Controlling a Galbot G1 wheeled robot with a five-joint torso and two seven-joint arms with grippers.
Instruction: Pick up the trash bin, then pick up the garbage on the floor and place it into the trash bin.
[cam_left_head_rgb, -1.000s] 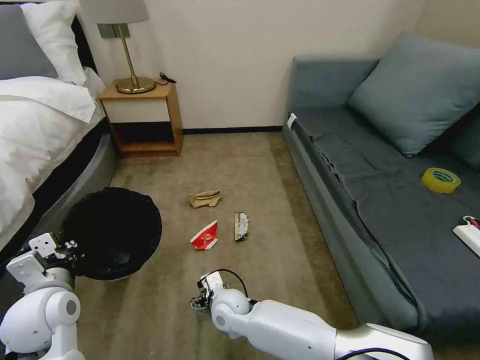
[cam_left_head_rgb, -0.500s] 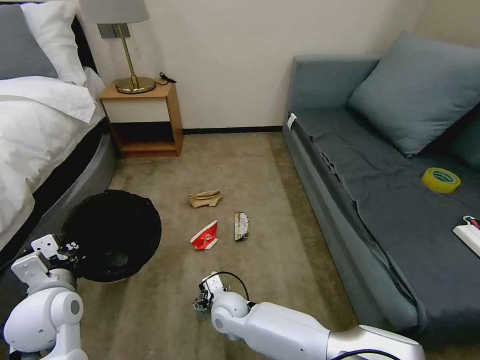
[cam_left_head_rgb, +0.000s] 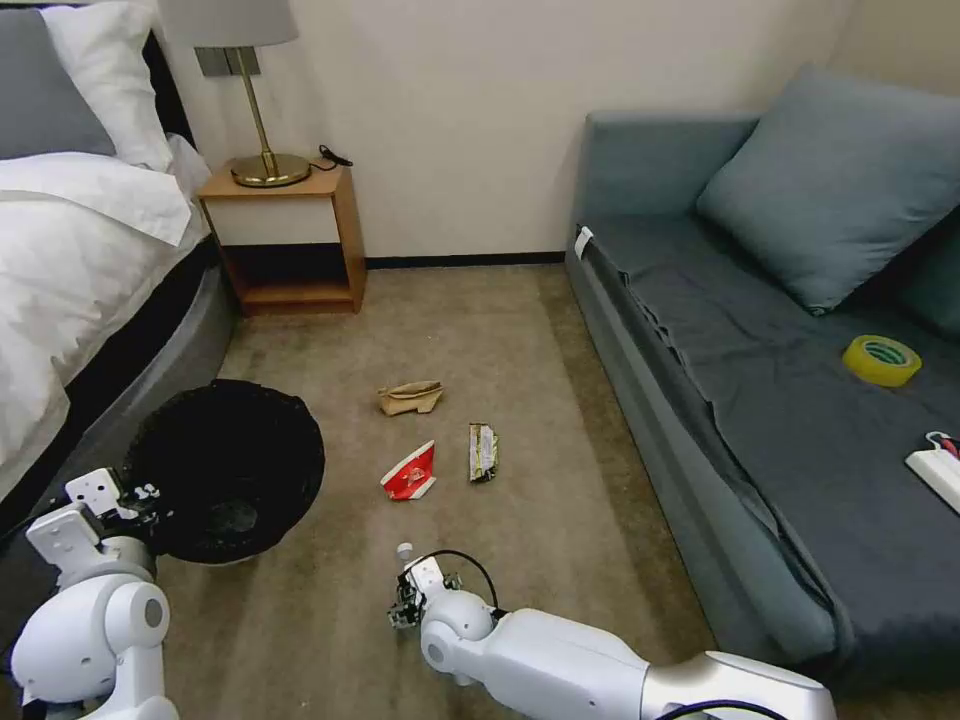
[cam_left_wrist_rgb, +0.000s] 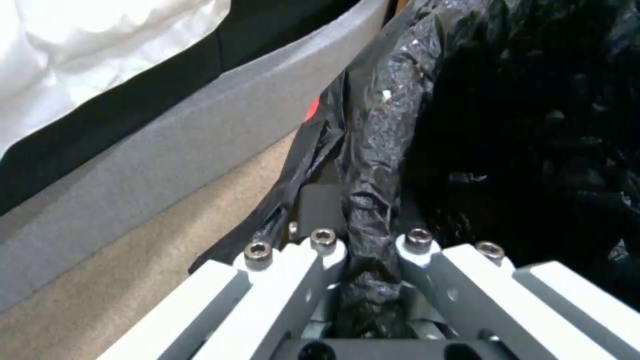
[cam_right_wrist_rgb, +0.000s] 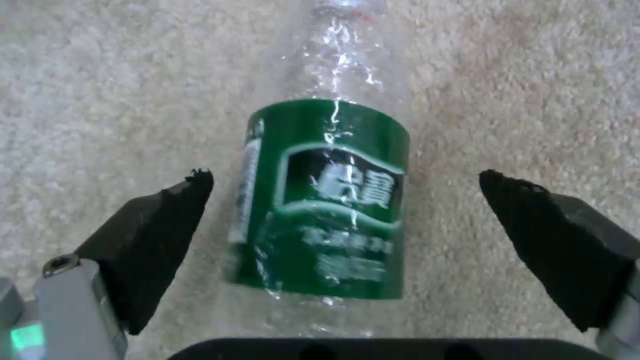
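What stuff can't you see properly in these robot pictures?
- Bottle: its bottom end runs out of the right wrist view's edge; from the head, the right arm covers nearly all of it.
- Trash bin: the black bag hides its walls; its bottom is too dark.
- Right claw: not touching the bottle.

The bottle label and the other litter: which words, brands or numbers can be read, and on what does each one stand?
Bottle, green label: large white characters and smaller lines below, too blurred to read.
Red carton: print too small to read.
Snack wrapper: print too small to read.
Paper bag: no text visible.
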